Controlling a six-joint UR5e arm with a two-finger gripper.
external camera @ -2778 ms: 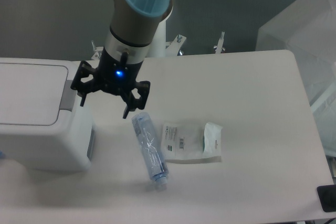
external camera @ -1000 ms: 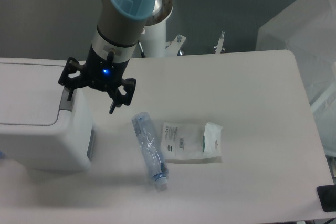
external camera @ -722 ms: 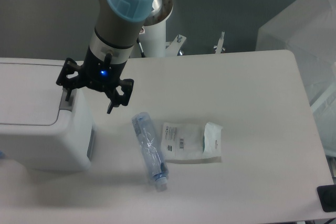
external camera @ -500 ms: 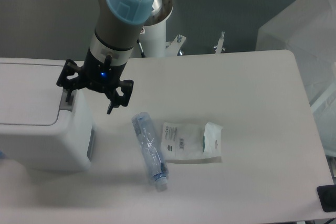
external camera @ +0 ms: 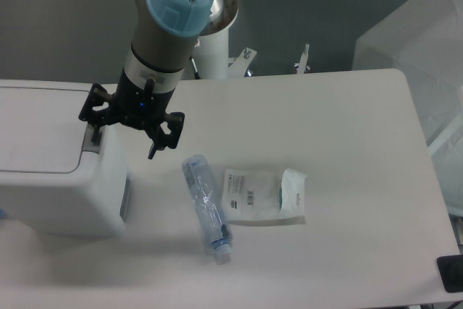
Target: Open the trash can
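Note:
The trash can [external camera: 51,171] is a big boxy white bin at the left edge of the table, its flat lid down. A grey push-button [external camera: 92,137] sits at the lid's right end. My gripper [external camera: 123,141] hangs over the bin's right edge with its black fingers spread wide and nothing between them. The left fingertip is at the grey button, whether touching it I cannot tell; the right fingertip [external camera: 153,151] hangs over the table just right of the bin.
A crushed clear plastic bottle [external camera: 206,208] lies on the table right of the bin. A flat white sealed packet [external camera: 264,195] lies beside it. A black object [external camera: 451,274] shows at the lower right corner.
The gripper moved left from above the bottle's top end to the bin's right edge and sank slightly; in the last half second it has barely shifted. The lid stays down.

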